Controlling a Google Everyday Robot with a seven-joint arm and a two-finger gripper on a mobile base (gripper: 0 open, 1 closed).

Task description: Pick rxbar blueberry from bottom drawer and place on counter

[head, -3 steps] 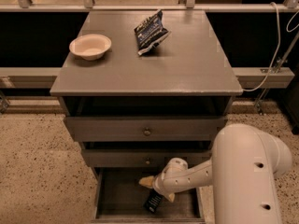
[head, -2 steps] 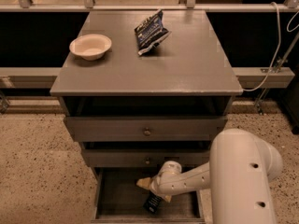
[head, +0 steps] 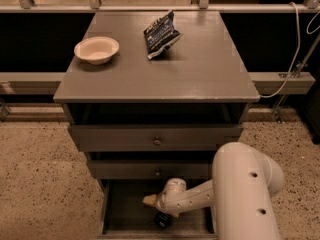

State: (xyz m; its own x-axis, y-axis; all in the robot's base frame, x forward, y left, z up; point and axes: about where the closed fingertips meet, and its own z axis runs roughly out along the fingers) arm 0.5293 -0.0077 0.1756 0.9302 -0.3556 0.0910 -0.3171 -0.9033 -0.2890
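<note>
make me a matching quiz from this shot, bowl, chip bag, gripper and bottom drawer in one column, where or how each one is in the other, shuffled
1 bowl
2 chip bag
3 gripper
4 bottom drawer

a pulled open
b left side of the counter
c down inside the bottom drawer
d back middle of the counter

Pairs: 1-b, 2-d, 3-c, 4-a

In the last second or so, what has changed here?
The arm's wrist slid slightly left and lower into the bottom drawer, its gripper pointing down near the drawer floor. The bowl and chip bag on the counter and the drawers stayed put.
</note>
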